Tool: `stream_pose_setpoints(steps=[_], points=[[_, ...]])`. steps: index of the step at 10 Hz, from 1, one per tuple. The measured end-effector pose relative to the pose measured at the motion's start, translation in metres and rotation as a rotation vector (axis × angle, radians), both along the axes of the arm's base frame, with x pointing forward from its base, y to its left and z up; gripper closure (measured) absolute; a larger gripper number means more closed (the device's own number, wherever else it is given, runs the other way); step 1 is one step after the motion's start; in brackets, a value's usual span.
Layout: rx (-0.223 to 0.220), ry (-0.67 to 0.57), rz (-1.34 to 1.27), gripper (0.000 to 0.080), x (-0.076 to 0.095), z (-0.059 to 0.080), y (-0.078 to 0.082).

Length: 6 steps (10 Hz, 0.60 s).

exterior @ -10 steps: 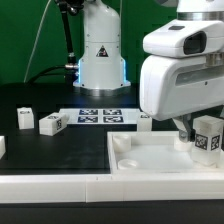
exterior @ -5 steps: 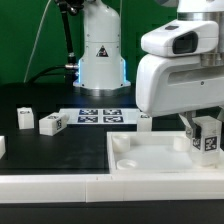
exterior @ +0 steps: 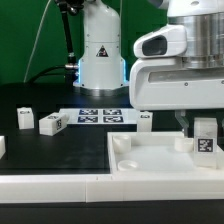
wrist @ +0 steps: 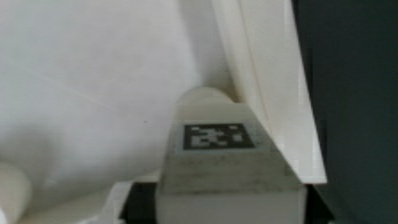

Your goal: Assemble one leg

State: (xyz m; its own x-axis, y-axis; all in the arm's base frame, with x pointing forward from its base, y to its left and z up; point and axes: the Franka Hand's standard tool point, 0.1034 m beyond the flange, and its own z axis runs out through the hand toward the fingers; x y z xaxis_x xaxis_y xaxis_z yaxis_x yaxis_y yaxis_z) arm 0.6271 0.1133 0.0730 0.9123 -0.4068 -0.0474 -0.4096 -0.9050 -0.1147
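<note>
The gripper [exterior: 203,127] is pinching the leg [exterior: 206,141] between its fingers. It is holding the leg upright at the exterior view's right, over the near right corner of the tray piece [exterior: 150,165]. The arm's bulky white housing is just above the leg's top and the fingers, and the frame edge is cutting the tray off. Whether the leg's lower end is touching the tray cannot be told. In the wrist view the leg [wrist: 217,162] is filling the middle with its tag showing, and the fingers at its sides are looking blurred and mostly cropped. Three other blocks [exterior: 50,123] are lying on the table [exterior: 40,150] near the marker board [exterior: 98,115].
</note>
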Motion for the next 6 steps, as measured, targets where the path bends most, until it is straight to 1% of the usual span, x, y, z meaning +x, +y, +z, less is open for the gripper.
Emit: stream_pose_setpoints(steps=[1,5,6], points=[[0.001,0.01,-0.081,0.0509,0.0,-0.0001,0.0],[-0.002,0.067,-0.605,0.0509,-0.0011,-0.001,0.002],[0.005,0.078,-0.655,0.0509,-0.0011,-0.0009,0.0015]])
